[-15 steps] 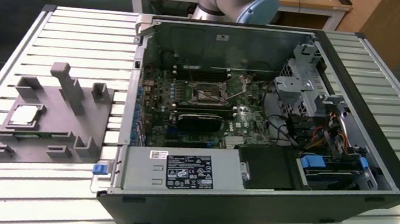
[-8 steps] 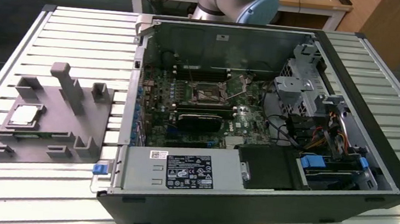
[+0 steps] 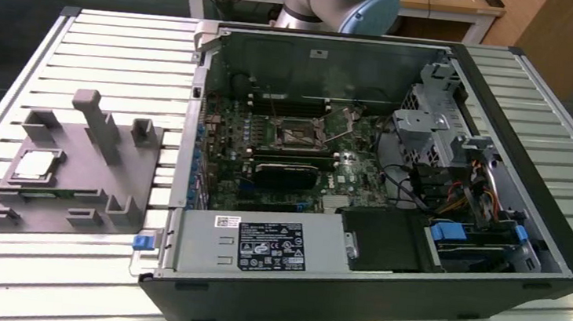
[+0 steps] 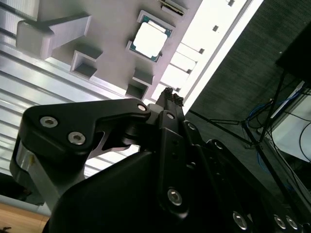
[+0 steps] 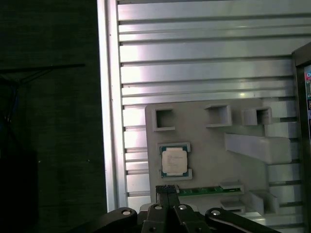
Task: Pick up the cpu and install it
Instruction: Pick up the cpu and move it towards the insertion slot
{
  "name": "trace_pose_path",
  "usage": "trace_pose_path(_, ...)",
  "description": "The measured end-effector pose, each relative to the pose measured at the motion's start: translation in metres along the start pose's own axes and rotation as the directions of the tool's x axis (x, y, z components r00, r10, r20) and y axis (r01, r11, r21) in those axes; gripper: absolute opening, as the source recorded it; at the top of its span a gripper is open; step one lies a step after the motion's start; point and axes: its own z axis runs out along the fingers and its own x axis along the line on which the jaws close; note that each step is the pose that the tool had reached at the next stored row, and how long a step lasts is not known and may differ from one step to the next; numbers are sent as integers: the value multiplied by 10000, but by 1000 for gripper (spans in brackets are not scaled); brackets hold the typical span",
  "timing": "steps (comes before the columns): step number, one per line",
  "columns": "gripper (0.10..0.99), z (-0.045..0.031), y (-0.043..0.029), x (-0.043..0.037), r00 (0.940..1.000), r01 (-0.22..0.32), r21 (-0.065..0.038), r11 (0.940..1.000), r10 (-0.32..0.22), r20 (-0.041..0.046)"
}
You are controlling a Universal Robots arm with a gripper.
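The cpu (image 3: 36, 165), a small silver square chip with a pale rim, lies flat in a recess of the grey studded tray (image 3: 105, 182) on the exterior view's left. Both wrist views look down on the cpu (image 4: 150, 41) (image 5: 174, 161) in its green-edged seat on the tray (image 4: 112, 43) (image 5: 209, 141). My gripper (image 4: 171, 96) (image 5: 167, 189) hangs well above the tray, just off one side of the chip, its black fingertips (image 4: 166, 92) pressed together with nothing between them. The metal-framed socket (image 3: 297, 136) sits on the green board inside the open computer case (image 3: 369, 176).
A green memory strip (image 5: 204, 190) lies in a tray slot beside the cpu. Tall grey blocks (image 3: 95, 122) rise from the tray. The slatted metal table (image 3: 117, 57) carries tray and case. The arm's base (image 3: 339, 0) stands behind the case. Dark floor (image 5: 48, 121) lies past the table edge.
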Motion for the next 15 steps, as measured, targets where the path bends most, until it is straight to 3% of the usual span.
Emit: trace_pose_path(15, 106, 48, -2, 1, 10000, 0, -1, 10000, 0, 1)
